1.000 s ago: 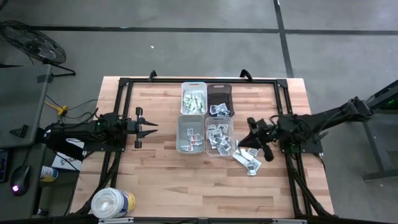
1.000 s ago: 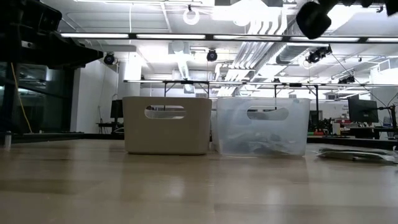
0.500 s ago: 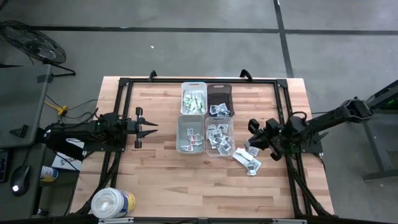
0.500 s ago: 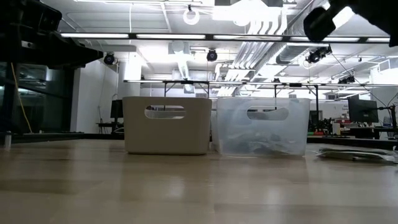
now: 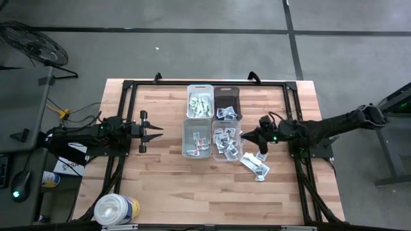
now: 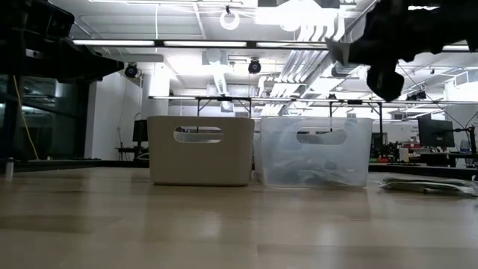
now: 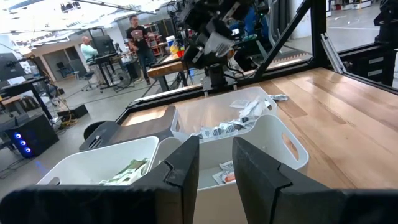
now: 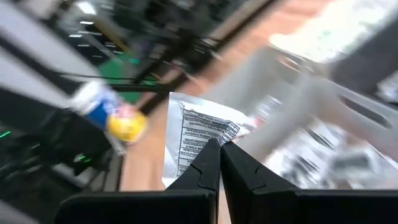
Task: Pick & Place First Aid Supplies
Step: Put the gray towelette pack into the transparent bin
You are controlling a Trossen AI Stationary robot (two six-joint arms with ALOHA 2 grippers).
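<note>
Holding a small white paper packet (image 8: 202,134) with dark print, the right tool (image 5: 245,136) has its fingers pinched together on the packet's lower edge, up in the air just off the right side of the clear bin (image 5: 227,139). In the low view that tool shows as a dark shape high above the bins with the pale packet sticking out of it.

Four bins sit in a block toward the far middle of the wooden counter (image 5: 167,179): a white bin with greenish packets (image 5: 200,101) at the far left of the block, a dark bin (image 5: 227,102) next to it with a couple of packets, a white bin (image 5: 196,137) on the near left with a few packets in the bottom, and the clear bin on the near right piled with lots of them. A few loose packets (image 5: 255,165) lie on the bare wood just beside the clear bin's near right corner, below the raised tool.

The left tool (image 5: 156,130) hangs over the left part of the counter, well apart from the bins, fingers partway apart and gripping nothing. A big white tub (image 5: 116,209) with a yellow-blue label stands at the near left corner.
</note>
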